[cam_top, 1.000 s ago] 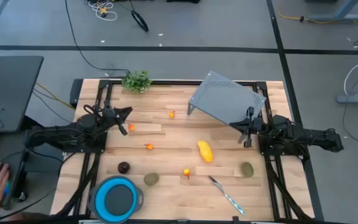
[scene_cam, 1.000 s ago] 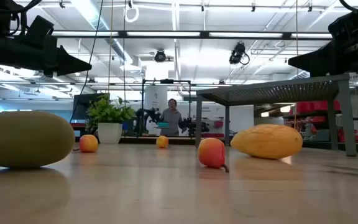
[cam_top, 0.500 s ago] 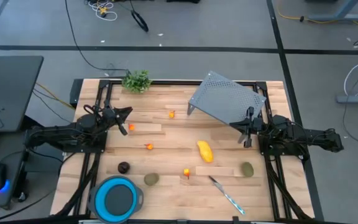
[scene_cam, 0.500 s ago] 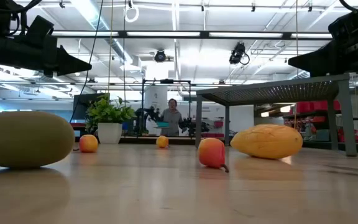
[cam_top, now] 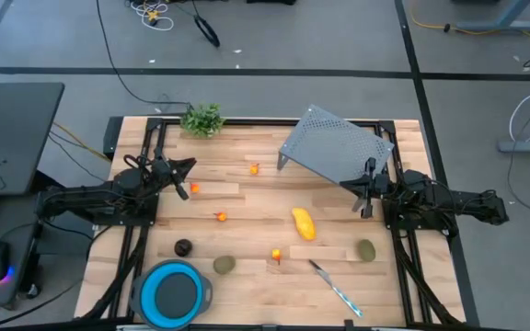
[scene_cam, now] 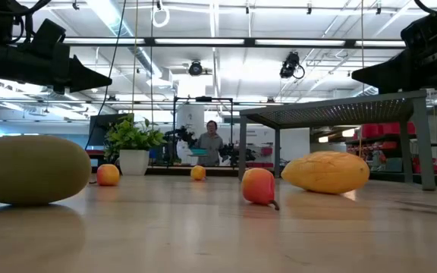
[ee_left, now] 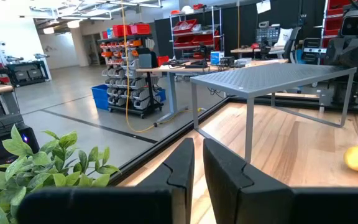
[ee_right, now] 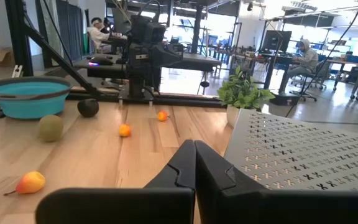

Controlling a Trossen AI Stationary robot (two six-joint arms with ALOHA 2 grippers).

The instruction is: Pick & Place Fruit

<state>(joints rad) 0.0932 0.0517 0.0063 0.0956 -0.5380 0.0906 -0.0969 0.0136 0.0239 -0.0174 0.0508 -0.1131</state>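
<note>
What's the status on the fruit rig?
Left gripper and right gripper both shut, empty, parked at the table sides. Fruit untouched: yellow piece mid-table, blue bowl empty. Knife lies near it.

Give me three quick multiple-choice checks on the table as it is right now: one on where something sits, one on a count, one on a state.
1. Where is the blue bowl?
A. near table edge, on the left arm's side
B. under the grey rack
C. beside the sprig

2. How many olive-green fruits lie on the table?
A. one
B. two
C. four

3. What state is the left end effector in?
A. shut on the yellow fruit
B. shut, holding nothing
C. wide open over the bowl

Key: 1 A, the high view shows it at the near-left corner, far from the grey rack. 2 B, one green fruit near the bowl, another green fruit by the right arm. 3 B, its fingers stand almost together with nothing between them, and the yellow fruit lies apart on the wood.
</note>
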